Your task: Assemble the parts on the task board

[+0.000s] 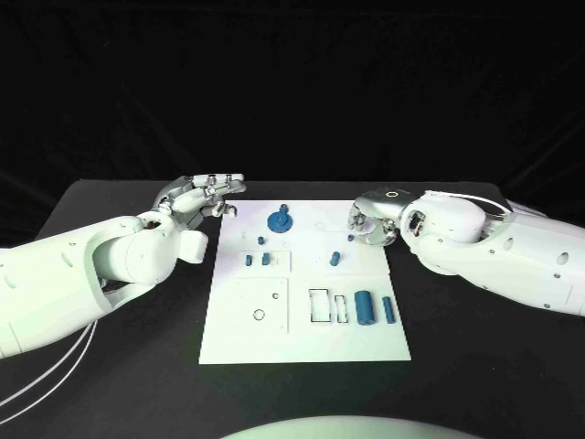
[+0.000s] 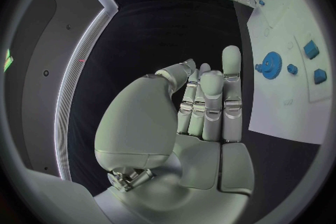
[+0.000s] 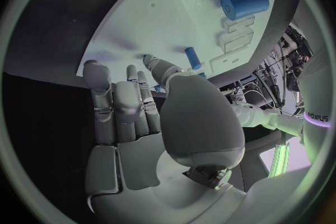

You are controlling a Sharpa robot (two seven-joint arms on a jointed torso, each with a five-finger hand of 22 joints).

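Both hands [image 1: 211, 194] [image 1: 372, 222] empty, right fingers at a small blue peg.

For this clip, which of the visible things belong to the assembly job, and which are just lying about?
Part of the job:
- task board
- blue gear
- thick blue cylinder
- slim blue rod
- small blue pegs
- left hand, holding nothing
- right hand, holding nothing

Just there:
- black table
- white cables by the left arm
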